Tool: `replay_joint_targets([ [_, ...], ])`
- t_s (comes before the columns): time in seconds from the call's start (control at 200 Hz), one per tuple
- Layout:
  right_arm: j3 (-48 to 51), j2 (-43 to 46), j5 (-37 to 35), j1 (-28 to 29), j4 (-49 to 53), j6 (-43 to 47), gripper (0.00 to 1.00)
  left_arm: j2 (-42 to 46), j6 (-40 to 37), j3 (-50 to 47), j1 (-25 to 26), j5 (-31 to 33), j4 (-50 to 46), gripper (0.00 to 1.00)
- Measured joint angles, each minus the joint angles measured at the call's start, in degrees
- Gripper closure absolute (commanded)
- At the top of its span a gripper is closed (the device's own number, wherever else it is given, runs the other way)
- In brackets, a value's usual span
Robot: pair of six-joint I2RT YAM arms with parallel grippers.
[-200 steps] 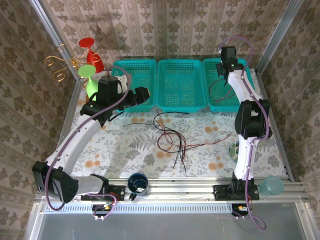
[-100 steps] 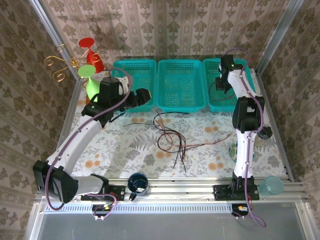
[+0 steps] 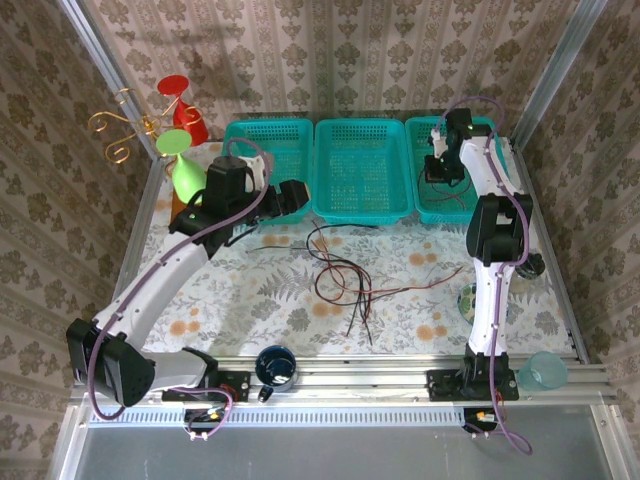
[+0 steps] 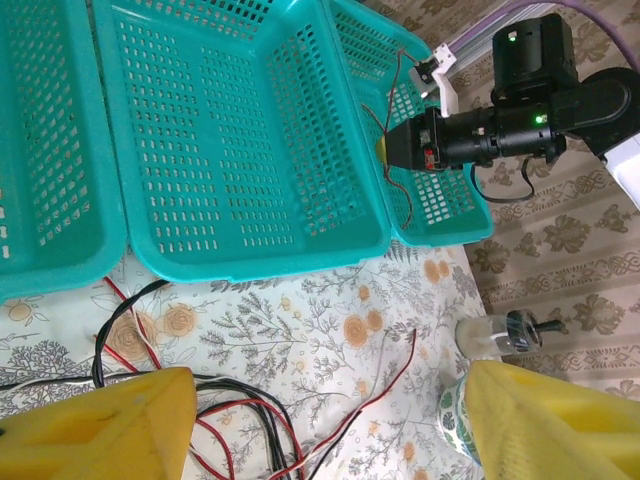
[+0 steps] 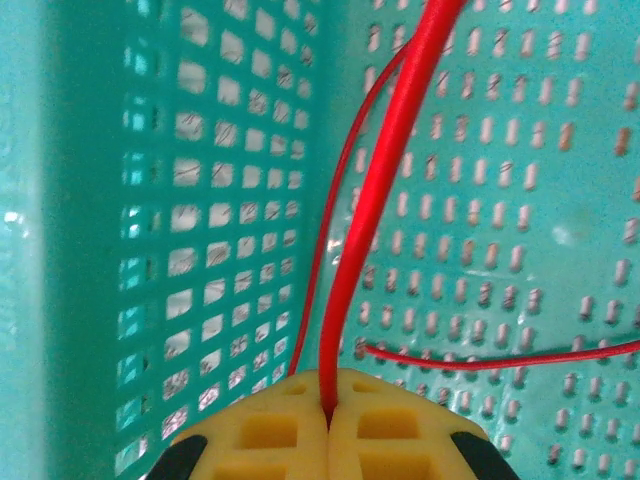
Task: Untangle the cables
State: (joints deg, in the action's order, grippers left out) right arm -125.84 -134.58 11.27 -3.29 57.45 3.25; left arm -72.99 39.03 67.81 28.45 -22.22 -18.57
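Observation:
A loose tangle of black, red and pale cables [image 3: 340,275] lies in the middle of the flowered table. The left wrist view has it at the bottom left as cables [image 4: 230,420]. My left gripper [image 3: 295,198] hovers by the front of the left basket, open, with its yellow fingers [image 4: 100,430] wide apart and nothing between them. My right gripper [image 3: 440,170] is down inside the right teal basket [image 3: 470,205], shut on a red cable [image 5: 375,250] that runs up from its closed pads [image 5: 400,440]. The same cable [image 4: 385,115] dangles into that basket.
Three teal baskets line the back, among them the middle basket [image 3: 362,205] and the left basket [image 3: 255,130]. A dark blue cup [image 3: 275,365] and a clear teal cup [image 3: 545,372] stand at the front rail. A patterned bowl [image 3: 467,300] sits right. Coloured cups on a gold stand [image 3: 175,145] are back left.
My right gripper has swung lower into the right basket with the red cable. My left gripper has shifted a little to the right along the baskets' front.

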Motion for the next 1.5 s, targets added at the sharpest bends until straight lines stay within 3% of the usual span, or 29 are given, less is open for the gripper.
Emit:
replay_joint_targets([
  [0.425,3.23,8.87,13.44,-1.18,-0.07,0.79,0.99,0.00,0.04,-1.97,0.04,0.59,1.57,0.27],
  [0.75,0.17,3.34,11.26,-4.02,-1.31,-4.61,0.99,-0.02,0.04,-2.34,0.11,0.57,2.27,0.28],
  [0.895,-11.10,-7.98,9.42,-4.57,2.36,-5.70,0.89,-0.13,0.04,-2.32,0.79,0.59,2.36,0.27],
  [0.995,-13.27,-12.09,6.38,-4.17,4.37,-6.49,0.83,-0.26,0.04,-2.32,1.22,0.61,2.34,0.27],
  [1.05,-13.27,-12.83,5.14,-3.91,5.60,-6.62,0.69,-0.26,0.04,-2.32,1.31,0.66,2.29,0.27],
  [1.18,-13.68,-12.31,3.72,-3.74,7.19,-6.78,0.41,-0.26,0.00,-2.10,1.49,1.09,1.42,0.27],
  [1.28,-13.68,-10.27,2.71,-3.69,7.74,-6.97,0.29,-0.26,-0.02,-2.10,1.49,1.66,0.76,0.27],
  [1.315,-13.66,-8.98,2.14,-3.69,7.93,-7.15,0.17,-0.26,-0.02,-2.10,1.49,1.75,0.66,0.27],
  [1.36,-13.62,-7.08,1.25,-3.69,8.17,-7.23,0.09,-0.26,0.00,-2.10,1.51,1.99,0.61,0.27],
  [1.5,-12.94,1.46,-2.23,-3.69,8.70,-9.20,0.08,-0.26,-0.13,-2.10,1.90,2.71,0.57,0.27],
])
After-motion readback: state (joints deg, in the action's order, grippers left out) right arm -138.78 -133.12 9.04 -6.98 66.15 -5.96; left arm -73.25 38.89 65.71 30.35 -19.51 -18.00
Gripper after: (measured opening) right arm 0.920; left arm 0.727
